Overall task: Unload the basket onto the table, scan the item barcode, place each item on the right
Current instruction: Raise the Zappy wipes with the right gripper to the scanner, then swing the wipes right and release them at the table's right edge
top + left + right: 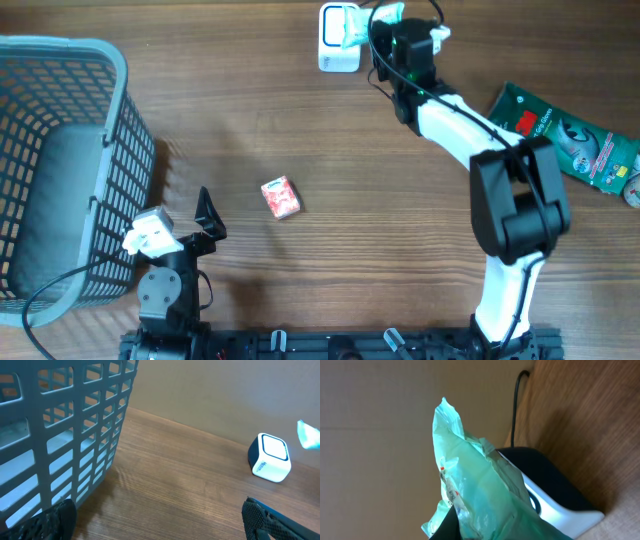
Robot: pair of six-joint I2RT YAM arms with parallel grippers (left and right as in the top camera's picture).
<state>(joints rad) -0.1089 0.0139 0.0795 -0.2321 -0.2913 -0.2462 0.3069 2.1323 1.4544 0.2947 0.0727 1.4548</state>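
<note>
Wood-grain bench (300, 120), overhead: right hand (378, 28) reaches to the far edge, pinched shut on a pale green pouch (352, 36) held over the white scanner (335, 55). Left hand (200, 222) sits at the front beside a grey basket (60, 160), fingers spread wide, holding nothing. A small red carton (281, 197) lies mid-bench. A dark green packet (565, 135) lies to the right, well apart from the scanner.

Left wrist view: basket wall close on the left, scanner far right w/ only a tip of the pouch beside it. Black fingers show at both bottom corners, nothing btwn them.

Right wrist view: the crumpled pouch rises from the grip at the bottom edge, w/ the scanner just behind and below it and its cable (517, 405) trailing away. Whether pouch touches scanner: can't tell. No barcode visible.

Risks, as judged: creased, shiny film could hide or distort the code, so no read. The code may also face away from the window. A grip low on the pouch could let it sag or slip onto the scanner.
</note>
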